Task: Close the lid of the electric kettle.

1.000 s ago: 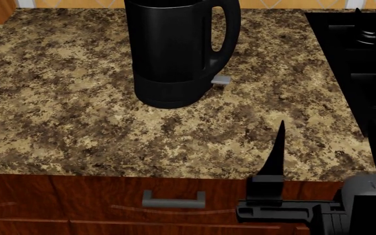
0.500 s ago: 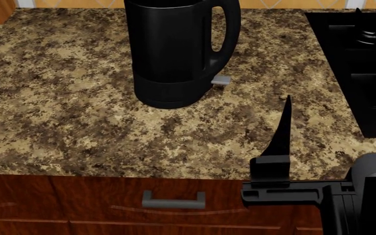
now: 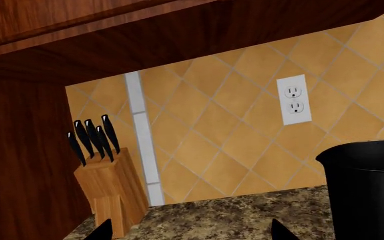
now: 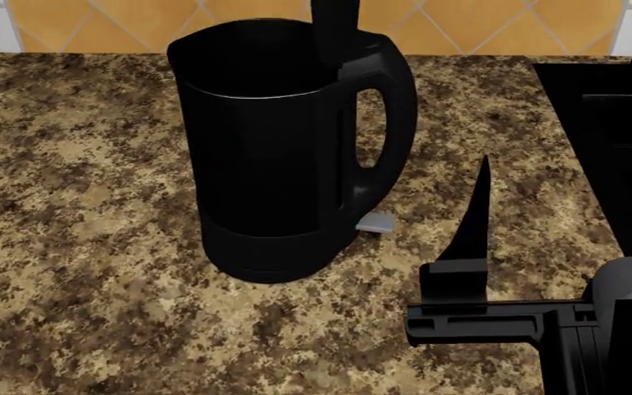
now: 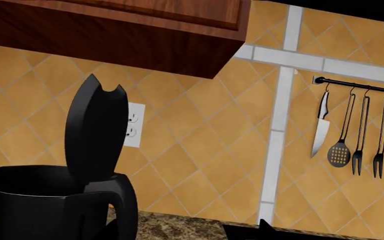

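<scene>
Closer now, the electric kettle (image 4: pixel 283 156) is seen; the lid (image 5: pixel 96 131) stands upright, unclosed; jaws' state cannot be told.

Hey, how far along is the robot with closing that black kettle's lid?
Nothing looks done: the thin flat black plastic lid stands upright, open above the tall glossy black plastic electric kettle on the speckled granite countertop. In hand: the right gripper hovers near the kettle's handle side, touching nothing. Only the left gripper's fingertips show, apart. Left: reach the lid and push it down shut.
</scene>
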Motion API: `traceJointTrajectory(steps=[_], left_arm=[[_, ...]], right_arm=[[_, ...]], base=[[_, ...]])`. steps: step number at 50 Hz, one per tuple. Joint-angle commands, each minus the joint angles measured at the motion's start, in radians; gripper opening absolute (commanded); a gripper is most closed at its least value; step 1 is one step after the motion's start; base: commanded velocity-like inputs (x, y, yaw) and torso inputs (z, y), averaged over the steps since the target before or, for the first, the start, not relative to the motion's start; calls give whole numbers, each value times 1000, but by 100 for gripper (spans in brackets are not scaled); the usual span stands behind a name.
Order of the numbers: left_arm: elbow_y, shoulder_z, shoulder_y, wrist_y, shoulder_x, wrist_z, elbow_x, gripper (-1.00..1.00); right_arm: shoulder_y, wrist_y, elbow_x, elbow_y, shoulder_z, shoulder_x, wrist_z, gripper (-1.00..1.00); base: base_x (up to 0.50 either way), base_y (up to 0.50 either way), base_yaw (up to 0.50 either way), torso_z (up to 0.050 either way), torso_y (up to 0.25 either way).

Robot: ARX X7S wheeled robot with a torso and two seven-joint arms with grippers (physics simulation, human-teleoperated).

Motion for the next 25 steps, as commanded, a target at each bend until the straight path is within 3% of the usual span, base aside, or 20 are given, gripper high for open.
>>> traceJointTrajectory(steps=[1,25], left_arm=[[-1,-10,2,2,-10,-7,-13,100],[-15,-3,-19,1,-28,-22,-39,100]], right_arm=[[-4,-15,7,0,-12,6,14,100],[13,-28,17,17,-45,18,37,100]], base=[[500,0,0,0,0],[500,0,0,0,1]])
